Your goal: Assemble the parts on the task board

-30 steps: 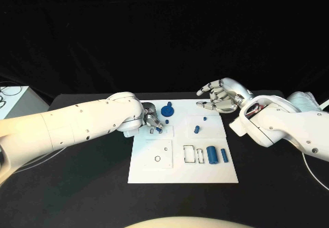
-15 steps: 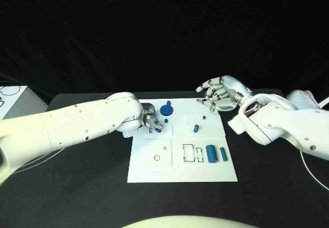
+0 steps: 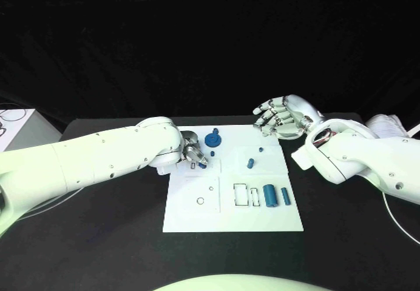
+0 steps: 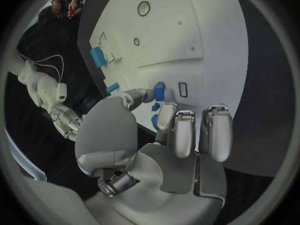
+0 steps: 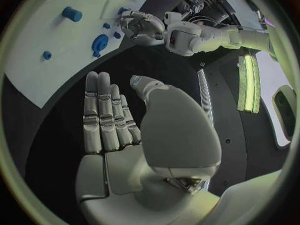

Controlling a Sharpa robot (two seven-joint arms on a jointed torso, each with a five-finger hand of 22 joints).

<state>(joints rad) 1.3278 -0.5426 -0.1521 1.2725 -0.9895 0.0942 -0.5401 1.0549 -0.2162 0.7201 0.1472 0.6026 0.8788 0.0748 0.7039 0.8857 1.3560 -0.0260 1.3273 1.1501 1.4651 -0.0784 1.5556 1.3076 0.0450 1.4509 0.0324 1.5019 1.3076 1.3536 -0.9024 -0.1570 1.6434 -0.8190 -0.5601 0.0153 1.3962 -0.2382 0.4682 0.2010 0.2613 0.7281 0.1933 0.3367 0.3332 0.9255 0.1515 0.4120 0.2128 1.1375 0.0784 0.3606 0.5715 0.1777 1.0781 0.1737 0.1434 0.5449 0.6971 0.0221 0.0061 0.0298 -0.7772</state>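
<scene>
Overhead, task board (image 3: pixel 232 221) at frame centre; left hand (image 3: pixel 194 155) at its upper-left edge, pinching a small blue part (image 3: pixel 202 163). The left wrist view confirms the pinch: blue part (image 4: pixel 159 91) between thumb and fingertip, touching the board beside a small rectangular slot (image 4: pixel 182 89). Right hand (image 3: pixel 281 118), fingers straight and together, holding nothing, above the board's upper-right corner. Blue cylinders (image 3: pixel 269 196) lower right; bare white board below them.
</scene>
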